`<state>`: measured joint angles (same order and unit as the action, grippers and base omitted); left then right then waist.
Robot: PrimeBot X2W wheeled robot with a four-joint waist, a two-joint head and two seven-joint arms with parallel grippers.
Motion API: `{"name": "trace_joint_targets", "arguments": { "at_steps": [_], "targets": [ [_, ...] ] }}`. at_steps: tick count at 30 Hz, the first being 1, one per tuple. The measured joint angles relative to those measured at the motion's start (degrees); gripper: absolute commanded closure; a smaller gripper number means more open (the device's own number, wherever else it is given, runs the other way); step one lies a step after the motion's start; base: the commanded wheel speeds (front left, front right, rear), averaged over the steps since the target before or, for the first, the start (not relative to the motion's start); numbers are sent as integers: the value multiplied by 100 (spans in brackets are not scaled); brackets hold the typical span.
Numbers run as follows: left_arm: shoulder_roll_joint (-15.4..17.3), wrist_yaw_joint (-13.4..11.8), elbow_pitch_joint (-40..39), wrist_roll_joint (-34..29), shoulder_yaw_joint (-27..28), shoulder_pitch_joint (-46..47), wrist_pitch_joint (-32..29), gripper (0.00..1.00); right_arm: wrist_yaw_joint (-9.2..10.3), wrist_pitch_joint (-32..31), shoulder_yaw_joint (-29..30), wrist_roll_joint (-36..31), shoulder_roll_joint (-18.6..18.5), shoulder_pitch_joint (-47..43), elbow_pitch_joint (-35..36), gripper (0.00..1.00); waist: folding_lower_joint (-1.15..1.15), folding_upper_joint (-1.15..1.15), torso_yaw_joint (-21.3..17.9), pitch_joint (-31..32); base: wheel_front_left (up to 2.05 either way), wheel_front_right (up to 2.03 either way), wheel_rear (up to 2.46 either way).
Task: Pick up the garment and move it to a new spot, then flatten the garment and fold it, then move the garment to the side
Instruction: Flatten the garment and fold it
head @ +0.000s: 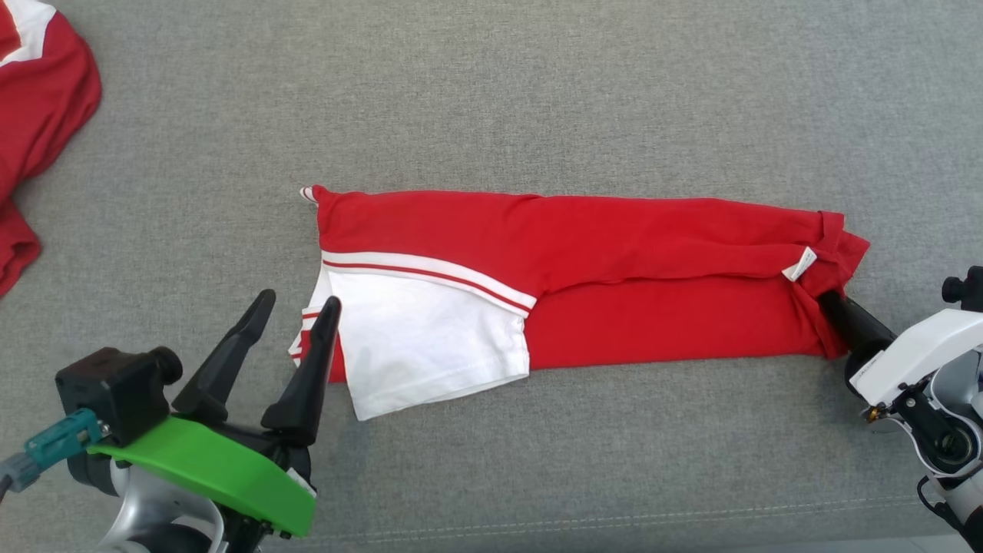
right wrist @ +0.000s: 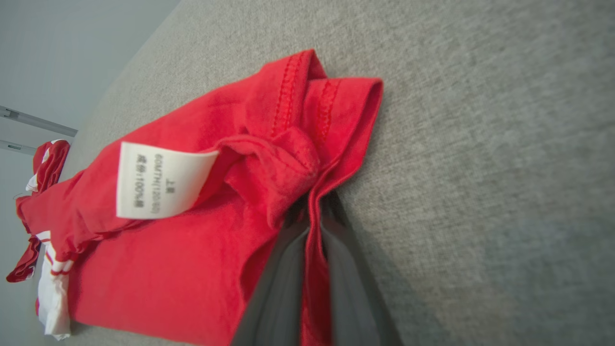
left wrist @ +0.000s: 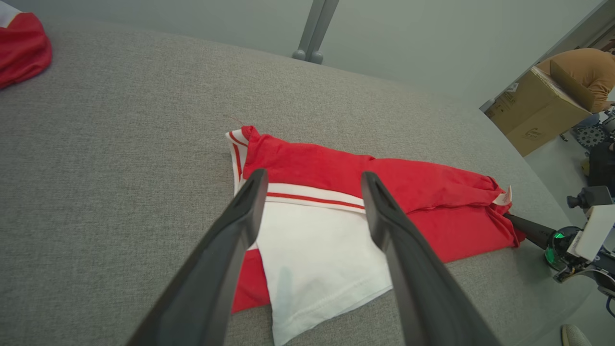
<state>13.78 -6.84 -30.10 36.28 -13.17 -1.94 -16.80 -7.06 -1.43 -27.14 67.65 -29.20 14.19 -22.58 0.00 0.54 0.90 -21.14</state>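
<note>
Pinched shut with the right gripper (right wrist: 313, 211) on the red hem at the garment's (head: 614, 246) right end, just beside a white tag (right wrist: 158, 180) reading "100%" amid small print. Spread wide at the left gripper (head: 298, 301), by the white end. Folded long on grey fabric (head: 537, 92), open room all round; another red top (head: 38, 84) far left.

You had the garment (head: 614, 253) before you as soft, matt knit cloth in red and white, with rows of stitching along its hem. Its label (right wrist: 158, 180) looked like thin, smooth white tape, printed. The table (head: 537, 100) wore coarse, matt grey woven fabric with a flecked grain. The 2 fingers of your left end effector (head: 298, 301) were dark, smooth plastic with a dull sheen, and those of the right end effector (right wrist: 314, 216) looked the same. The green cover (head: 207, 468) was semi-gloss plastic and the white shell (head: 929, 346) glossy. The cardboard box (left wrist: 538, 110) was matt.
</note>
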Motion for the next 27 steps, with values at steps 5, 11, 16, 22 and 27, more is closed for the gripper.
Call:
{"name": "trace_joint_targets", "arguments": {
  "at_steps": [5,11,16,22,27],
  "targets": [
    [-44,10,135,0,-89,3,56,0,-1,-12,68,163,-12,8,-5,100,0,0,72,22,0,0,0],
    [-60,10,175,0,-38,3,124,0,-1,-22,218,375,-14,44,5,100,0,0,95,81,0,0,0],
    [-69,10,179,0,-24,2,132,0,-1,-71,315,539,-164,44,4,100,0,0,46,120,0,0,0],
    [-68,10,179,0,-10,0,132,0,-7,-119,546,709,-437,36,4,100,0,0,-62,147,0,0,0],
    [-55,10,155,-2,19,-2,131,0,-7,-166,788,904,-742,-12,-5,100,0,0,-162,151,0,0,0]
  ]
}}
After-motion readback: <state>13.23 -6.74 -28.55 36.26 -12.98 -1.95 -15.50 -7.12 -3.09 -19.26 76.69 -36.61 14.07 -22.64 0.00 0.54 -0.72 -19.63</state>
